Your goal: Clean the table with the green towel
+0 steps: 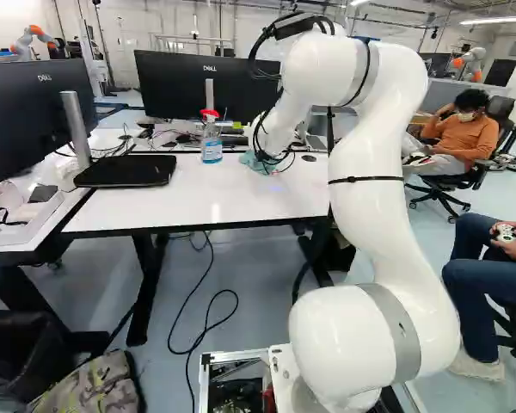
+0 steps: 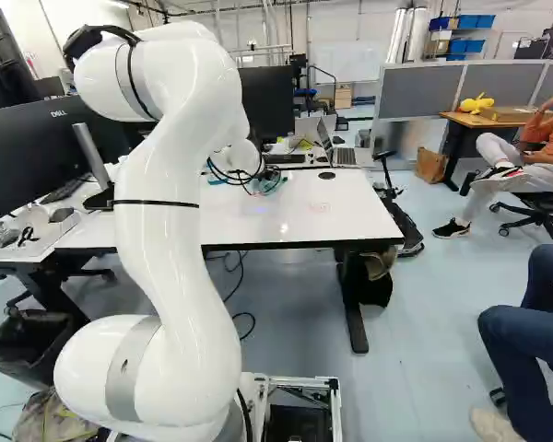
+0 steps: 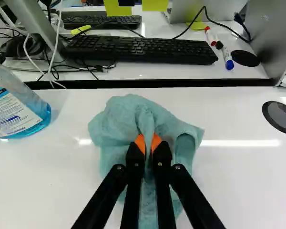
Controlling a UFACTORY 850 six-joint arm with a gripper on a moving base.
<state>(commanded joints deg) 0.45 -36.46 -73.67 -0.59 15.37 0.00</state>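
In the left base view my gripper (image 1: 264, 156), partly hidden by the wrist and cables, is low over the white table (image 1: 163, 202). The green towel (image 1: 251, 161) shows beneath it as a small teal patch. Seen from the wrist, the gripper (image 3: 149, 143) has its orange pads close together, pinching a fold of the towel (image 3: 117, 126) between them. The cloth lies bunched on the tabletop, spreading ahead of the fingers and to both sides, with part of it under them.
A spray bottle (image 3: 19, 107) of blue liquid stands beside the towel. Beyond a gap in the tabletop lie keyboards (image 3: 140, 49), markers (image 3: 225, 55) and cables. A round grommet (image 3: 280, 117) and a laptop (image 3: 276, 38) are on the other side. Monitors (image 1: 198, 86) stand behind; other robots (image 1: 33, 41) are farther off.
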